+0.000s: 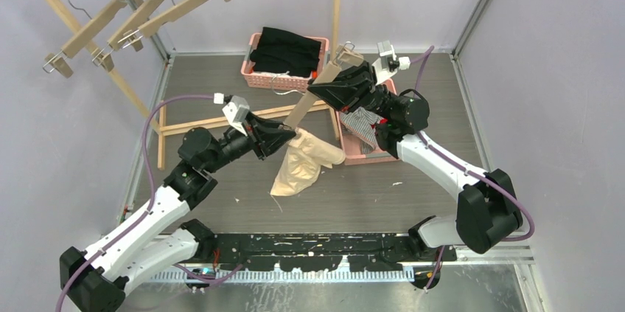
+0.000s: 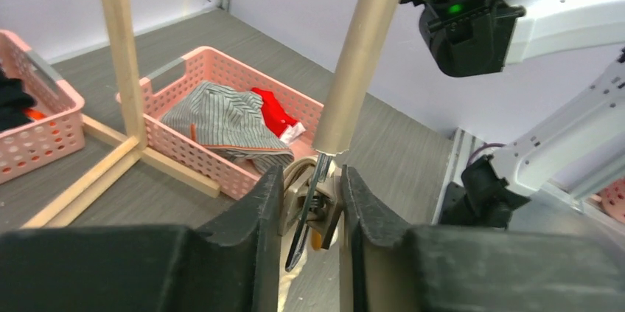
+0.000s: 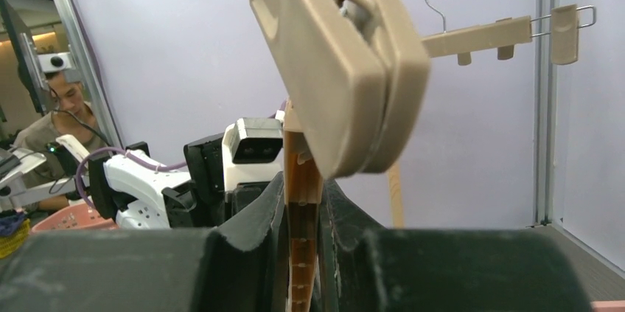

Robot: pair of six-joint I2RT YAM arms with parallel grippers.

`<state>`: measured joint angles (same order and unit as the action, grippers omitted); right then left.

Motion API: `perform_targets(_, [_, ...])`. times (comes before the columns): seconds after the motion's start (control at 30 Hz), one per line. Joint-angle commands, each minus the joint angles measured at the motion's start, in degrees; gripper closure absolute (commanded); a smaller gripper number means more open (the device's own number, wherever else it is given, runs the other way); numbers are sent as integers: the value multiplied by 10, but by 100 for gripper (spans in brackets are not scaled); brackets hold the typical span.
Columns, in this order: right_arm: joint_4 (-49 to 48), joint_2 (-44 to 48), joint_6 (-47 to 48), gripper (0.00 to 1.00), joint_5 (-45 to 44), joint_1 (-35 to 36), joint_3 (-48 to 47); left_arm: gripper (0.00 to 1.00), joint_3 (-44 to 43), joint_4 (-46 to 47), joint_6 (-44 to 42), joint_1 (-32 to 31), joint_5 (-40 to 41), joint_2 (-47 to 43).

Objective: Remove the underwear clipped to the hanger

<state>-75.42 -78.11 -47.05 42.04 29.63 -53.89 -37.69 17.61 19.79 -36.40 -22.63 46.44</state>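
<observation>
My right gripper [image 1: 326,82] is shut on the bar of a wooden hanger [image 1: 313,102] and holds it slanted above the floor. In the right wrist view the bar [image 3: 302,209] is pinched between the jaws, under the hanger's upper clip [image 3: 339,61]. My left gripper [image 1: 292,135] is closing on the lower clip [image 2: 313,205], with a finger on each side. The beige underwear [image 1: 302,164] hangs from that clip down to the floor; a strip shows in the left wrist view [image 2: 289,280]. The striped underwear [image 2: 221,120] and the red underwear [image 2: 276,116] lie in a pink basket [image 2: 184,68].
That basket [image 1: 359,156] sits under the right arm. A second pink basket [image 1: 254,76] with black clothes stands at the back. A wooden rack [image 1: 335,2] with three empty hangers [image 1: 133,21] fills the back left; its base rails [image 1: 221,122] lie on the floor.
</observation>
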Motion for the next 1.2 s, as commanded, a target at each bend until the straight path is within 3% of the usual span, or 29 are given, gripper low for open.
perform_targets(0.0, [-31, 25, 3, 99, -18, 0, -3, 93, -23, 54, 0, -3, -40, 7])
perform_targets(0.03, [-30, 23, 3, 99, -18, 0, -2, 99, -25, 52, 0, -3, -41, 8])
perform_targets(0.13, [-29, 23, 4, 99, -18, 0, 0, 98, -28, 54, -2, -3, -48, 5])
perform_targets(0.17, [-28, 24, 5, 99, -17, 0, 1, 88, -30, 52, -2, -3, -52, 4])
perform_targets(0.23, [-26, 26, 8, 99, -17, 0, 2, 59, -33, 50, -2, -3, -51, -4])
perform_targets(0.37, [-22, 29, 9, 99, -17, 0, 3, 34, -31, 62, -4, -3, -41, -28])
perform_targets(0.4, [-22, 30, 9, 99, -16, 0, 3, 32, -31, 67, -5, -3, -37, -33])
perform_targets(0.97, [-32, 30, -7, 99, -13, 4, -6, 39, -73, 94, 0, -3, -77, 32])
perform_targets(1.17, [-34, 27, -9, 99, -14, 8, -8, 48, -78, 110, 7, -3, -88, 53])
